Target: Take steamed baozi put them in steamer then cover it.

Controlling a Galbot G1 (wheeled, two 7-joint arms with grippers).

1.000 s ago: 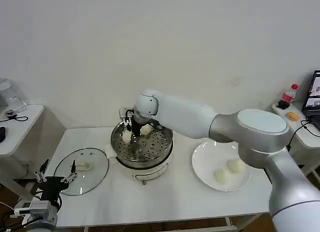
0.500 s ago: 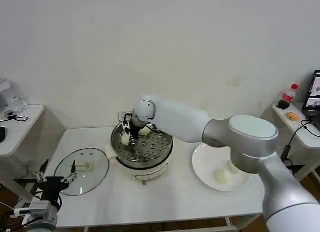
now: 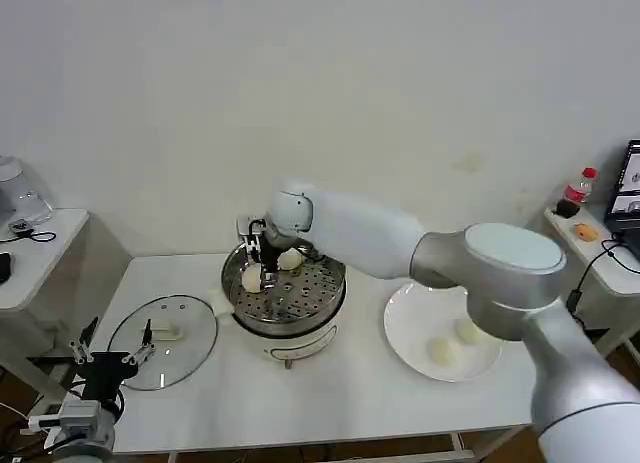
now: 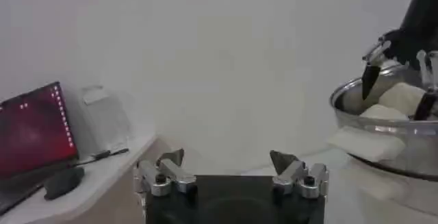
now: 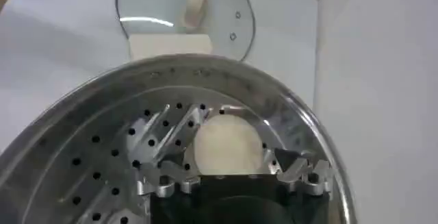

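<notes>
Two steamed baozi sit in the steamer now, and two more wait on the white plate toward the counter's right edge.

What changed: half a second ago you brought the second bun to the left side of the basket, and it has barely shifted since. It rests on the perforated floor near the rim, with the first bun toward the back. The right gripper still hangs just over the newer bun. In the right wrist view its fingers are spread and the bun lies between and beyond them with gaps either side, so I judge it released, not gripped.

Meaning: you're half done with loading. Next call is lift clear, go to the plate, repeat twice, then the lid.

The cover lies flat near the counter's left edge, handle up, beside the steamer and not on it. The left gripper is parked off the front-left corner with its fingers apart, holding nothing.

Writing: nothing readable. The bottle on the side table at far right has a red label, too small to read. No brand shows on the steamer's white base.
</notes>
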